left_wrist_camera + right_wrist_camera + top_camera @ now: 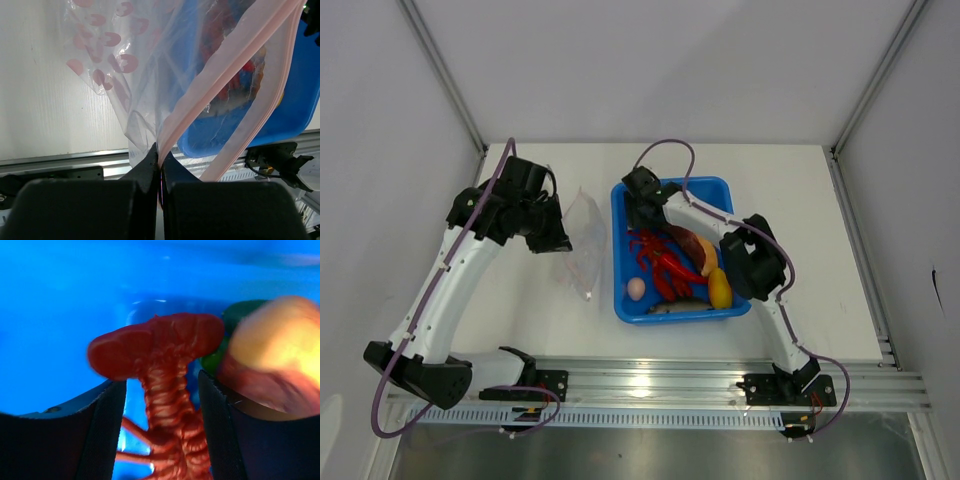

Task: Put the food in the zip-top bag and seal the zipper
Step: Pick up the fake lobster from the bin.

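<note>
The zip-top bag (580, 245) is clear and crinkly and hangs left of the blue tub. My left gripper (558, 238) is shut on the bag's mouth edge. In the left wrist view its fingers (150, 167) pinch the pink zipper strip (220, 85), and the bag (115, 75) spreads open beyond them. The food lies in the tub: a red ribbed toy (660, 260), brown steak (692, 246), yellow pepper (720, 290), pale egg (636, 288) and grey fish (680, 308). My right gripper (642, 220) is down in the tub. It (161, 385) stands open astride the red toy (165, 370), with a clear gap only at the left finger.
The blue tub (620, 205) stands at the table's middle, its wall filling the right wrist view (60, 315). A tan-brown piece (270, 350) and a green one (240, 310) crowd the right finger. An aluminium rail (650, 385) runs along the near edge.
</note>
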You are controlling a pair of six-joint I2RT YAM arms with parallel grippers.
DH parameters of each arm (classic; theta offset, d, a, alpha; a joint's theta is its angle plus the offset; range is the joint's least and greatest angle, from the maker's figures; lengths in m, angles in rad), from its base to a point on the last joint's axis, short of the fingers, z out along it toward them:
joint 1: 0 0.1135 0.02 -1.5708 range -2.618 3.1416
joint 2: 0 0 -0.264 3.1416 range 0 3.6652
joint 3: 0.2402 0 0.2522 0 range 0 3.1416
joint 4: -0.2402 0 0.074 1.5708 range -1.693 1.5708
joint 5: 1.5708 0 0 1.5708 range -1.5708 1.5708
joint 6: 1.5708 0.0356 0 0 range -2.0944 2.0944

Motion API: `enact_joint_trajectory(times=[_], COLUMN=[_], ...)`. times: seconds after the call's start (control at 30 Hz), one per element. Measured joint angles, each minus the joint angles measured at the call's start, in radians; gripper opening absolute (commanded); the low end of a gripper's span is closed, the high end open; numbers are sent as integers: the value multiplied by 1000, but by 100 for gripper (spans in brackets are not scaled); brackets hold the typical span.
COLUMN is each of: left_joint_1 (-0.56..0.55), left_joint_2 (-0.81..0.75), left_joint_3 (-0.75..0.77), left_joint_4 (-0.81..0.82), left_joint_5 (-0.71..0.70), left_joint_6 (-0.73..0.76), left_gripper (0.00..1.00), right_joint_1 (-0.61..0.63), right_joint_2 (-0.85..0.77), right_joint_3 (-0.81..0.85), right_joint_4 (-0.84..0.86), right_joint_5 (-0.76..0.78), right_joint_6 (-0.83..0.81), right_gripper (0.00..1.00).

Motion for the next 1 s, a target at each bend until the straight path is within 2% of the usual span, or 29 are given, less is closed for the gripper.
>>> enact_joint_trajectory(times=[0.17,0.27,0.37,0.47,0.57,0.77,1.0], left_joint_1=[0,0,0,0,0,0,10], left_joint_2=[0,0,0,0,0,0,5], left_joint_3=[0,0,-1,-3,-7,-23,-45], left_joint_4=[0,0,0,0,0,12,32], left_joint_5=[6,6,6,6,6,9,26], left_joint_6=[0,0,0,0,0,0,0], left_gripper=[1,1,1,0,1,1,1], right_joint_1=[4,6,11,12,10,-14,-91], right_joint_2=[40,56,57,57,53,-46,-378], right_joint_3=[2,3,3,3,-5,-109,-338], right_joint_4=[-6,-4,14,34,50,76,190], right_joint_5=[37,57,71,82,73,-4,-239], right_joint_6=[2,-7,-32,-40,-46,-42,-15], right_gripper=[65,56,19,4,0,0,0])
